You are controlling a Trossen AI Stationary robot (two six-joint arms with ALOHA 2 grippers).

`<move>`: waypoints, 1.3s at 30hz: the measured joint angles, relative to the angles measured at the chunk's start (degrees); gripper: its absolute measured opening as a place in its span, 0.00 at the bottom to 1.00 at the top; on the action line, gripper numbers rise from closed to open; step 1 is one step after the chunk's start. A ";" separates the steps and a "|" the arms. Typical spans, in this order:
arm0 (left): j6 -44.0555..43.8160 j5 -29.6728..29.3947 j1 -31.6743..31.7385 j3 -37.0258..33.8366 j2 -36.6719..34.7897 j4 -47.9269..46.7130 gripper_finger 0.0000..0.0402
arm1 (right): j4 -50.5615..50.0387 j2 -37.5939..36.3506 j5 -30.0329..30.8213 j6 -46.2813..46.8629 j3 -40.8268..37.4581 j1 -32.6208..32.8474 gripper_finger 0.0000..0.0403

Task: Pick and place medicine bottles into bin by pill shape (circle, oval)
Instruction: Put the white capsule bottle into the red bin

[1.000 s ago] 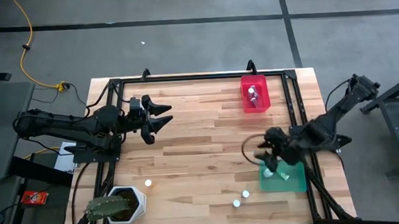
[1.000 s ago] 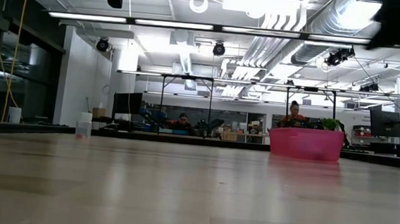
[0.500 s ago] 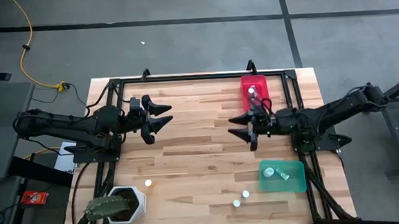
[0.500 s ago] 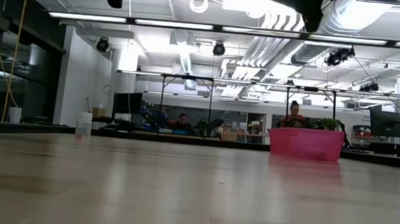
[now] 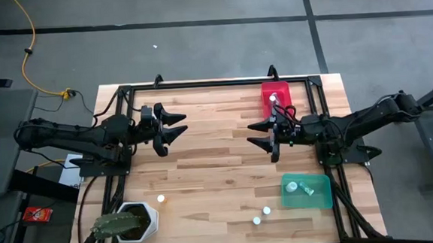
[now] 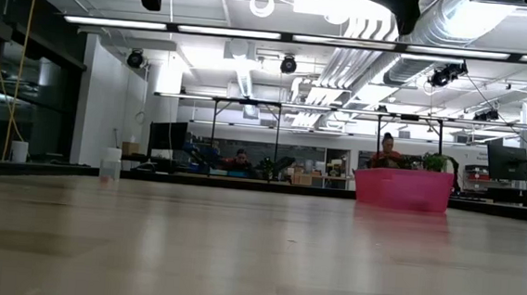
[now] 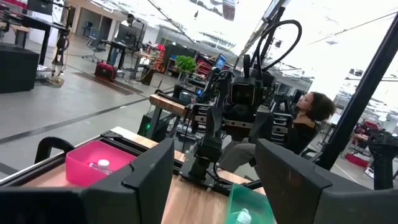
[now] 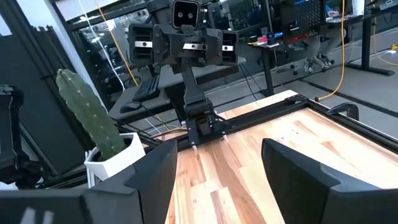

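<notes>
The right gripper (image 5: pixel 263 136) is hanging with its fingers spread wide and holding nothing, above bare wood just beside the pink bin (image 5: pixel 276 101), while the left gripper (image 5: pixel 176 128) is waiting equally wide and empty over the table's left half. Medicine bottles are lying in the pink bin and the green bin (image 5: pixel 307 191), with three loose bottles (image 5: pixel 266 210) standing near the table's front edge, leaving the centre boards open between the arms.
</notes>
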 joint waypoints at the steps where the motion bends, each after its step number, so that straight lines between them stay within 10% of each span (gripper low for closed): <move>1: 0.00 -0.04 0.00 0.00 0.02 -0.01 0.53 | -0.01 -0.01 0.01 -0.01 0.00 0.00 0.56; 15: -0.80 -10.69 -0.03 0.24 0.00 -1.85 0.53 | -0.03 0.00 0.05 -0.01 0.00 0.00 0.56; 19: -4.46 -20.45 2.95 4.99 0.02 -17.33 0.53 | -0.06 0.00 2.70 -0.01 0.00 0.02 0.56; 27: -15.89 -19.97 19.41 19.46 5.48 -59.00 0.53 | -1.63 0.02 4.42 0.14 0.00 -0.61 0.56; 39: -25.36 -15.05 30.45 19.36 17.54 -74.45 0.53 | -5.19 0.02 4.62 4.80 0.00 -1.21 0.56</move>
